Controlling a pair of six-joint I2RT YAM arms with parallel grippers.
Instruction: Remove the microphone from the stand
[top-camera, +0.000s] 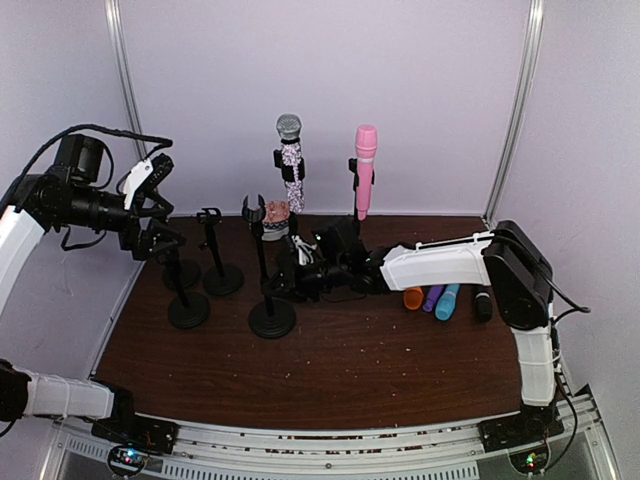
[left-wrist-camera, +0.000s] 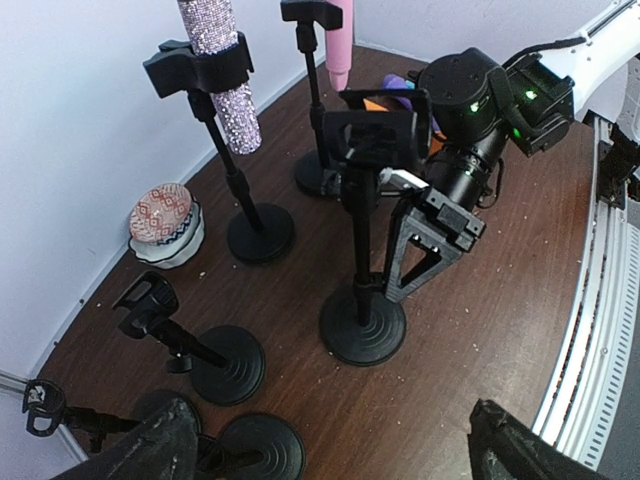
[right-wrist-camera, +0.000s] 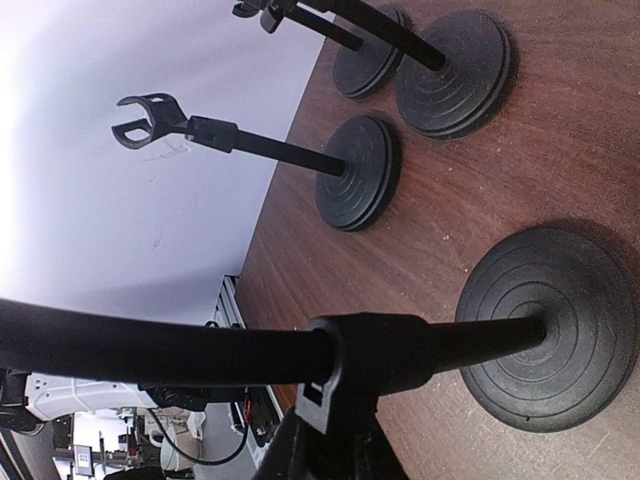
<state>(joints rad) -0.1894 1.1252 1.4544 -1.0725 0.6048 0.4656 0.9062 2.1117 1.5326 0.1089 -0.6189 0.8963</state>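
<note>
Two microphones stand in clips at the back: a silver glitter microphone (top-camera: 290, 165) (left-wrist-camera: 220, 70) and a pink microphone (top-camera: 365, 170) (left-wrist-camera: 340, 40). My right gripper (top-camera: 287, 276) (left-wrist-camera: 392, 255) (right-wrist-camera: 335, 425) is shut on the pole of the front middle stand (top-camera: 272, 318) (left-wrist-camera: 362, 325) (right-wrist-camera: 550, 325), low on the pole near the collar. That stand's clip (left-wrist-camera: 375, 135) looks empty. My left gripper (top-camera: 150, 215) (left-wrist-camera: 335, 445) hangs open above the left stands, holding nothing.
Several empty black stands (top-camera: 222, 278) (left-wrist-camera: 225, 365) crowd the left side of the table. A red patterned round object (top-camera: 277, 213) (left-wrist-camera: 162, 215) lies by the back wall. Loose orange (top-camera: 412, 297), purple (top-camera: 433, 297), blue (top-camera: 448, 300) and black (top-camera: 483, 305) microphones lie at the right.
</note>
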